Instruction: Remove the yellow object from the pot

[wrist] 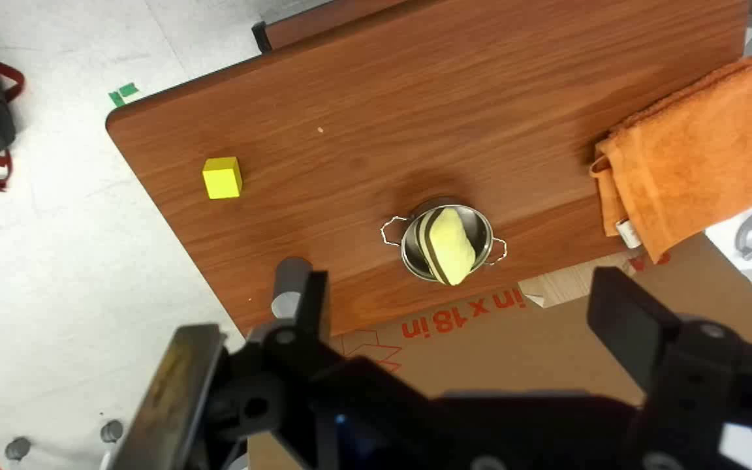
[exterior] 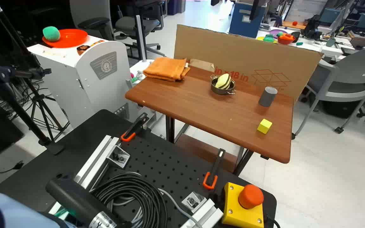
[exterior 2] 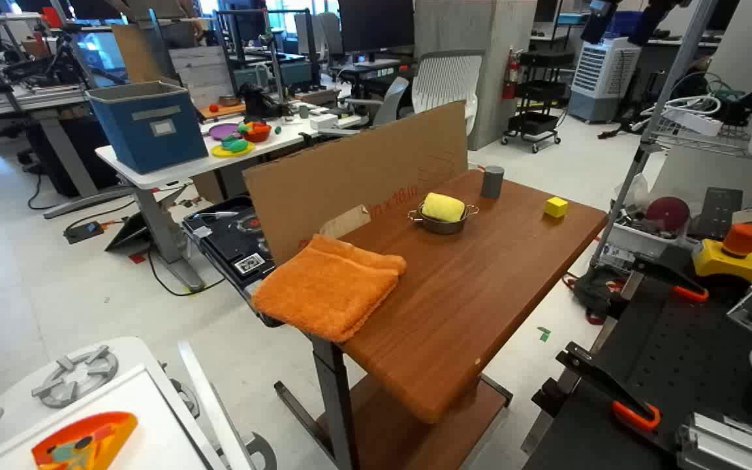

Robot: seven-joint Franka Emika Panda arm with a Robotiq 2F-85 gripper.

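Note:
The yellow object is a pale yellow, rounded, elongated piece with dark stripes. It sits in the pot and sticks up above the rim in both exterior views (exterior: 223, 81) (exterior 2: 442, 207) and in the wrist view (wrist: 451, 248). The pot is small, round and silvery with two wire handles, upright on the wooden table (exterior: 222, 91) (exterior 2: 441, 226) (wrist: 478, 228). My gripper (wrist: 459, 287) is open and empty, its fingers wide apart, high above the table. In the wrist view the pot lies just beyond the gap between the fingertips. Its dark fingers also show at the top edge of an exterior view (exterior 2: 619, 29).
A grey cylinder cup (exterior: 268, 96) and a yellow cube (exterior: 264, 126) stand on the brown table (exterior: 176, 98). A folded orange towel (exterior 2: 330, 287) lies at one end. A cardboard sheet (exterior: 242, 53) stands upright along the table edge close behind the pot.

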